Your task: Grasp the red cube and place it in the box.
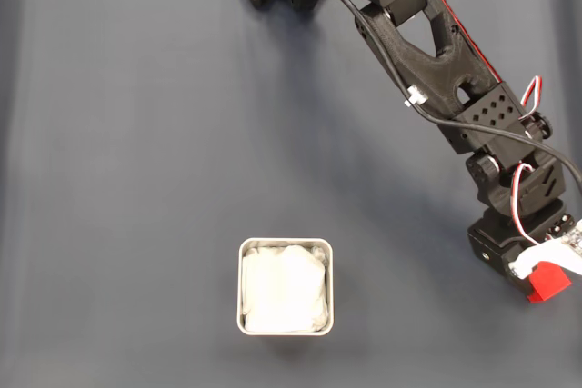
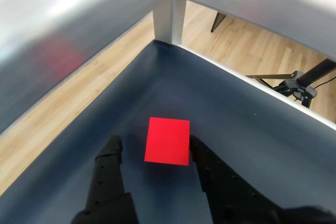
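Reaching stage: end effector (image 2: 153,148) spread around the red cube (image 2: 167,141) near the bench (image 1: 136,179) edge, right finger touching; next, closing, lifting, then carrying to the box (image 1: 285,243).

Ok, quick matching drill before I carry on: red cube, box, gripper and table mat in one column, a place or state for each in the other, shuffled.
Things:
1. red cube
2. box
3. gripper
4. table mat

Places or states:
A. dark blue-grey, spread under everything
B. low centre of the fixed view, white lining inside, no cube in it
C. at the right edge of the fixed view, between the fingers
D. open, one finger touching the cube, the other apart from it, in the wrist view

Pairs: 1-C, 2-B, 3-D, 4-A
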